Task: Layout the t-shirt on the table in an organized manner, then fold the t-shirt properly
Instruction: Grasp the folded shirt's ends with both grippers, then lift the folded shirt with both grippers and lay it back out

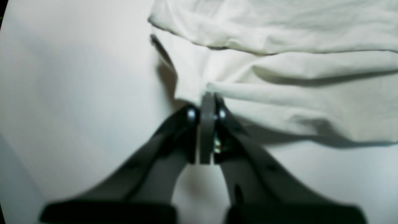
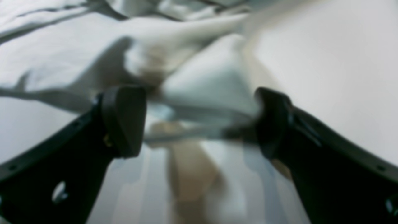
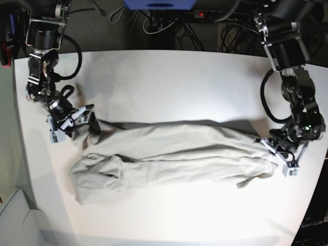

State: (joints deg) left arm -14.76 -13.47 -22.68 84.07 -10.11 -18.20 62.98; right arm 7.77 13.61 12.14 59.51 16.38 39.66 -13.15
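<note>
Left wrist: left claw point(image 1: 207, 101) pinched tight on t-shirt point(image 1: 279, 62) edge; cloth spreads toward 1 o'clock over counter point(image 1: 77, 93).
Right wrist: right claw point(image 2: 199, 121) spread wide, cloth fold between, blurred.
Base: t-shirt stretched long across counter centre.

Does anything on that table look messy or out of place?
Yes: the t-shirt isn't laid flat. It's bunched into a long wrinkled roll across the table, its layers folded over each other. The left gripper pinches one end.
</note>
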